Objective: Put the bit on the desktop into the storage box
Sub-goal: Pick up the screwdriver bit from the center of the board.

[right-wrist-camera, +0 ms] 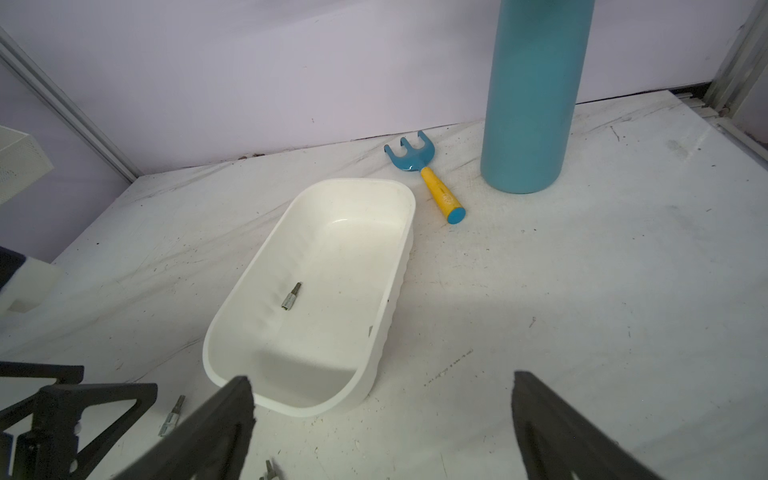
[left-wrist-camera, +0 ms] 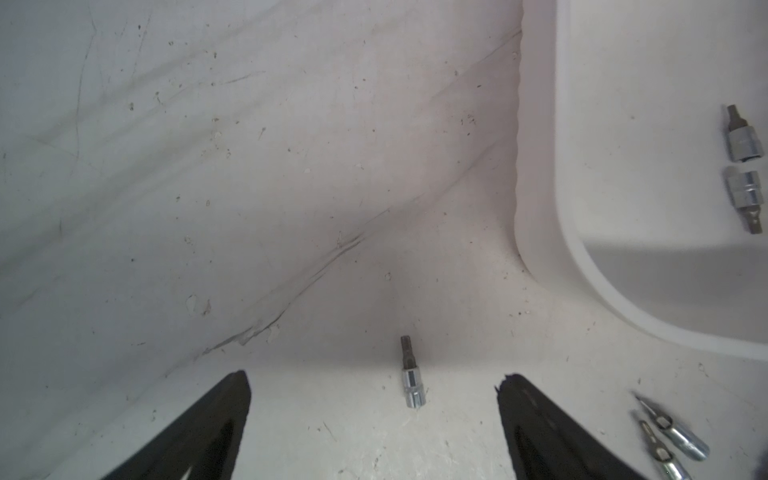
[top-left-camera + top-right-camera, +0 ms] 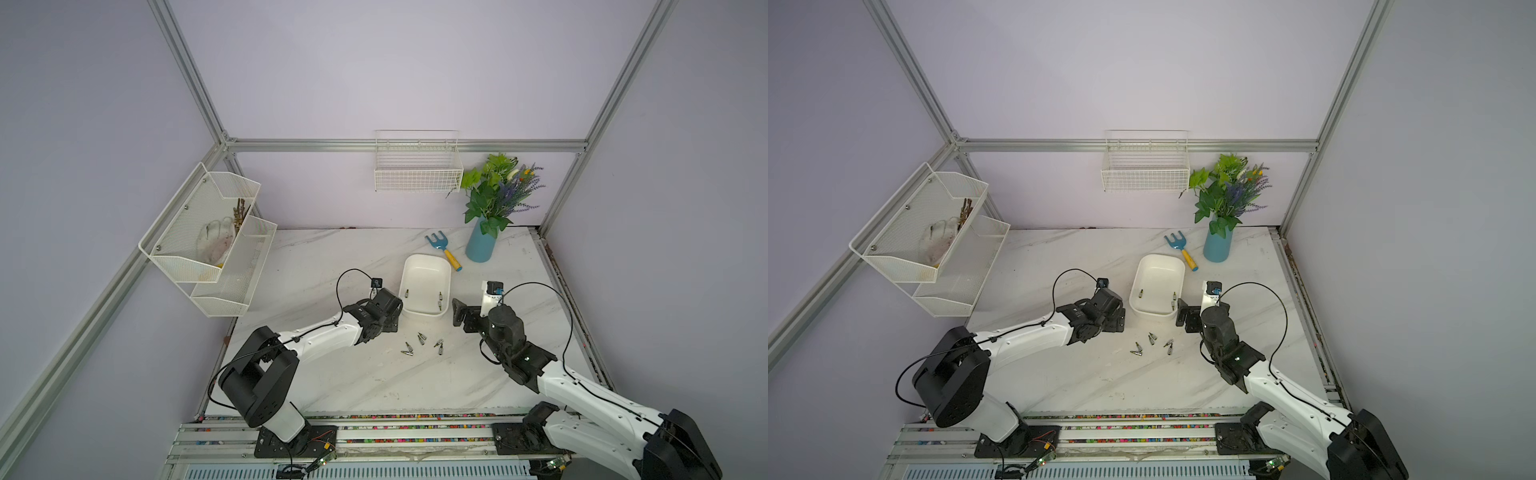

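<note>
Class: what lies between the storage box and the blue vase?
A small blue-and-yellow rake lies between the storage box and vase, clearest in the right wrist view.

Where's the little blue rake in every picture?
Top view: rake beside the vase, past the box.
Top view: rake, same place.
Left wrist: not in it.
Right wrist: rake between box and vase.
Shared landmark: the box, in all four.

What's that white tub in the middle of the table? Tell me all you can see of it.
The storage box is a plain white rounded-rectangle tub, plastic-looking, with low walls rippled outside and an open top. It stands upright on the desktop, near a blue garden fork without touching it. Three metal bits lie on its floor.
</note>
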